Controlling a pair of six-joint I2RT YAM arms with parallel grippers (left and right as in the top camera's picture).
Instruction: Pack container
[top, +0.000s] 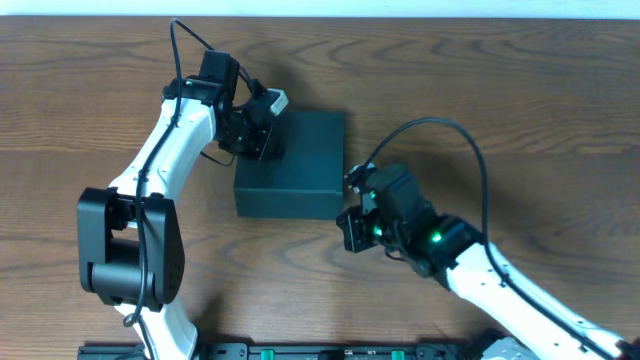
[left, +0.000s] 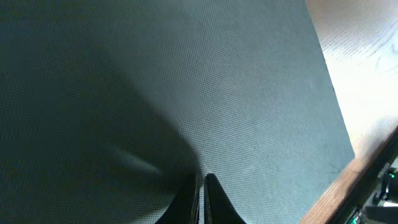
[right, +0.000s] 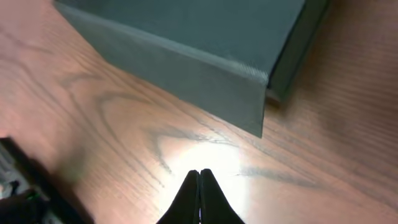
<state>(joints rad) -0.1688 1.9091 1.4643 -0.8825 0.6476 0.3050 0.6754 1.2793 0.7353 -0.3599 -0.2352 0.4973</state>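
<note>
Container lies with its front flap ajar, plain matte dark teal, on table.

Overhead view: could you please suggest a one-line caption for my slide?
Both claws shut: left claw over the container, right claw above the table beside its corner.

Brown wood-grain table with a bright light glare.

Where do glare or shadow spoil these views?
Right wrist: a bright glare patch on the table ahead of the right gripper. Left wrist: a broad soft shadow darkens the container lid beside the left gripper. Overhead: evenly lit, sharp.
</note>
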